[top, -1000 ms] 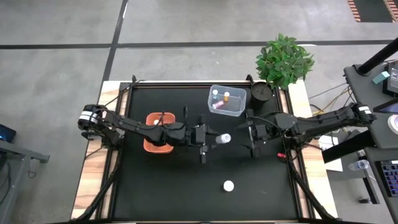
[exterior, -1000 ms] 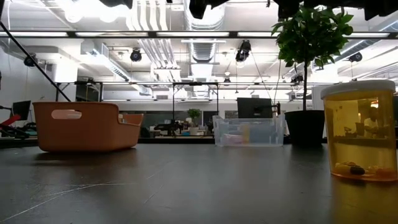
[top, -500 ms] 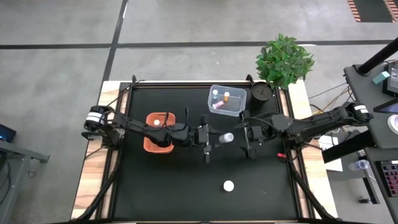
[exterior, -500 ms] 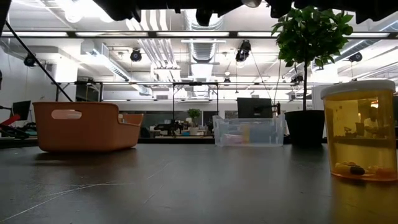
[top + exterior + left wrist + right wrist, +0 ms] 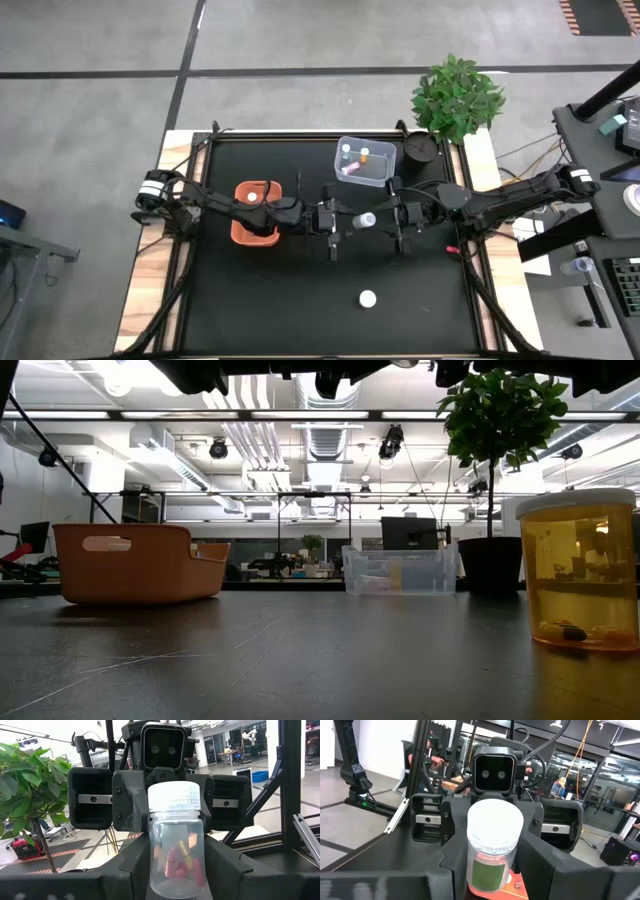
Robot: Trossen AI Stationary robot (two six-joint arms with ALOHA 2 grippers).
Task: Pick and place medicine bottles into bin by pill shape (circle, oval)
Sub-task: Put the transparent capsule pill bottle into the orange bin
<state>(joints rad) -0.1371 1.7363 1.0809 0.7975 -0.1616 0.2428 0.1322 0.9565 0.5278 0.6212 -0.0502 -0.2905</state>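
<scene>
A clear white-capped medicine bottle (image 5: 364, 220) holding pinkish pills is suspended above the table centre, between both grippers. The left gripper (image 5: 347, 220) clasps its body end; the right gripper (image 5: 383, 219) has its fingers clenched around the cap end. An amber bottle (image 5: 367, 298) stands alone nearer the table's front edge. The clear bin (image 5: 365, 163) holds several bottles; the orange bin (image 5: 254, 212) lies beneath the left arm.

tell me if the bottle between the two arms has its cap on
On: a white cap tops the clear bottle, red pills inside, in both wrist views.
</scene>
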